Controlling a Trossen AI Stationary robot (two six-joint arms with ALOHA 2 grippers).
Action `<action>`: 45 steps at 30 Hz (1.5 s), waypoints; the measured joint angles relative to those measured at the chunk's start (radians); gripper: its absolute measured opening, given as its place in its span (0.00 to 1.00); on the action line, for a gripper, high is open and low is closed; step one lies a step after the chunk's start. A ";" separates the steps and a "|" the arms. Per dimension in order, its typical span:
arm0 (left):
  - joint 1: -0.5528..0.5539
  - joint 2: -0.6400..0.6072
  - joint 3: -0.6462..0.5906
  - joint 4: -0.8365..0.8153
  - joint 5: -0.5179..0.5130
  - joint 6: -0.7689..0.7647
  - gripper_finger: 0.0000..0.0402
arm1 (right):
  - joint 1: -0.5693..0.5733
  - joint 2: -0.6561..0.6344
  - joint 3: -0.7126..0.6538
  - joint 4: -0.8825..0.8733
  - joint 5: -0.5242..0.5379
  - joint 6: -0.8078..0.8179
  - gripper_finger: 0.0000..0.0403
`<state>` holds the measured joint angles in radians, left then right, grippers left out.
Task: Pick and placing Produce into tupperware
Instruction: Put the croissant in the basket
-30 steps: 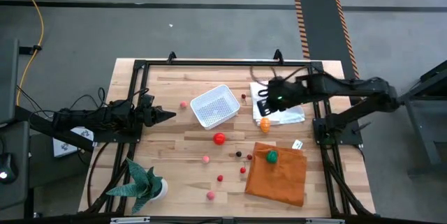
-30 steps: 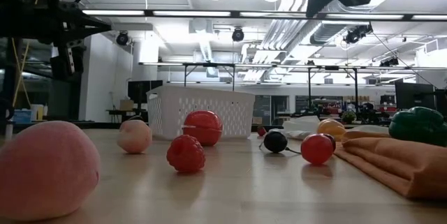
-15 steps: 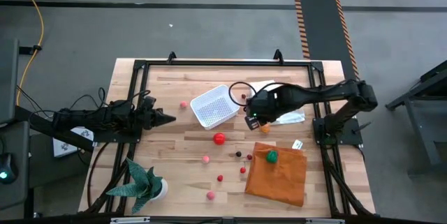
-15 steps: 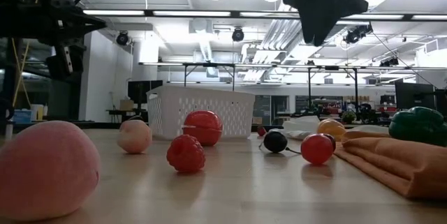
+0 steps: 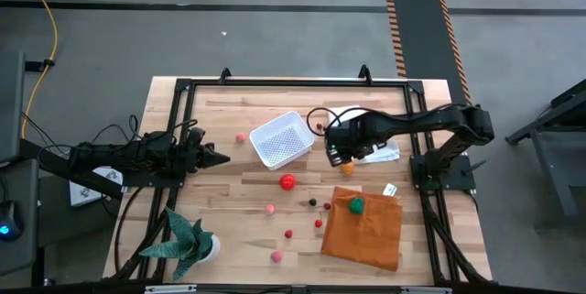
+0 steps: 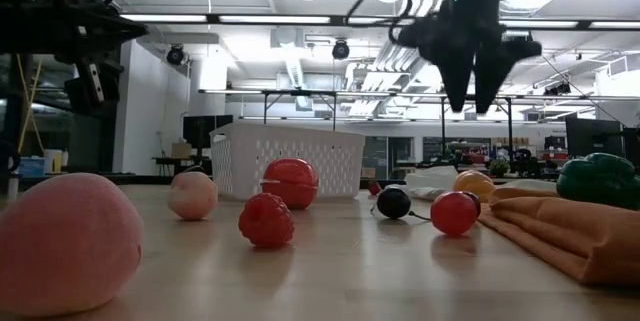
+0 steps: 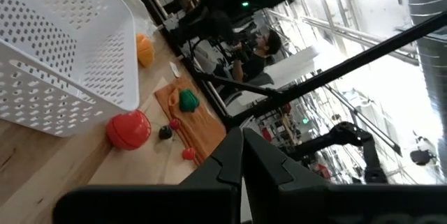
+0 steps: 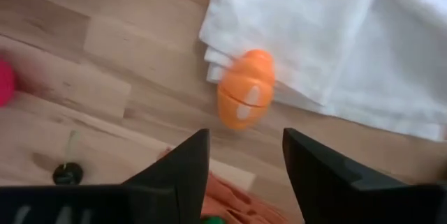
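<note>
The produce lies scattered on the wooden table: an orange piece (image 8: 246, 98) against the edge of a white cloth (image 8: 335, 35), a red ball (image 5: 287, 182), pink balls (image 5: 241, 136), and a green piece (image 5: 355, 204) on the orange cloth (image 5: 366, 230). The white perforated tupperware (image 5: 282, 138) stands at the middle far side. My right gripper (image 6: 474, 89) hangs open, pointing down, above the orange piece (image 6: 474, 181), touching nothing. My left gripper (image 5: 220, 157) waits shut at the left, level, pointing at the tupperware (image 7: 56, 56).
A green potted plant (image 5: 188, 239) stands at the near left corner. Small red and dark balls (image 5: 316, 204) lie between the red ball and the orange cloth. A black frame (image 5: 183, 129) borders the table. Bare wood shows in front of the tupperware.
My right gripper has come down, from over the white cloth to above the orange piece, tipping to point straight down, and its fingers have opened. The produce and the tupperware have stayed where they were.
</note>
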<state>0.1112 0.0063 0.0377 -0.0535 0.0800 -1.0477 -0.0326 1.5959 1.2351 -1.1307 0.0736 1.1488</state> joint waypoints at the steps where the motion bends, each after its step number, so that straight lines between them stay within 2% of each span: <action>1: 0.000 0.000 0.000 0.000 0.002 0.000 0.00 | -0.003 0.000 -0.025 0.032 -0.010 0.004 0.43; 4: 0.000 0.000 0.000 0.001 0.008 0.000 0.00 | -0.010 0.000 -0.097 0.115 -0.026 0.038 0.43; 9: 0.000 0.000 0.000 0.002 0.011 -0.003 0.00 | -0.012 0.000 -0.171 0.143 -0.025 0.073 0.44; 15: 0.000 0.000 0.000 0.002 0.010 -0.003 0.00 | -0.012 0.000 -0.231 0.261 -0.051 0.055 0.51; 25: 0.000 0.000 0.000 0.002 0.009 -0.003 0.00 | -0.013 0.001 -0.236 0.283 -0.013 0.055 0.64; 37: 0.000 0.000 0.000 0.002 0.006 -0.004 0.00 | -0.045 0.035 -0.236 0.293 0.013 0.046 0.65; 45: 0.000 0.000 0.000 0.002 0.008 -0.004 0.00 | -0.073 0.050 -0.236 0.309 -0.016 0.016 0.65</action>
<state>0.1112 0.0063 0.0380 -0.0517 0.0878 -1.0515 -0.1061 1.6455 0.9989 -0.8214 0.0571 1.1651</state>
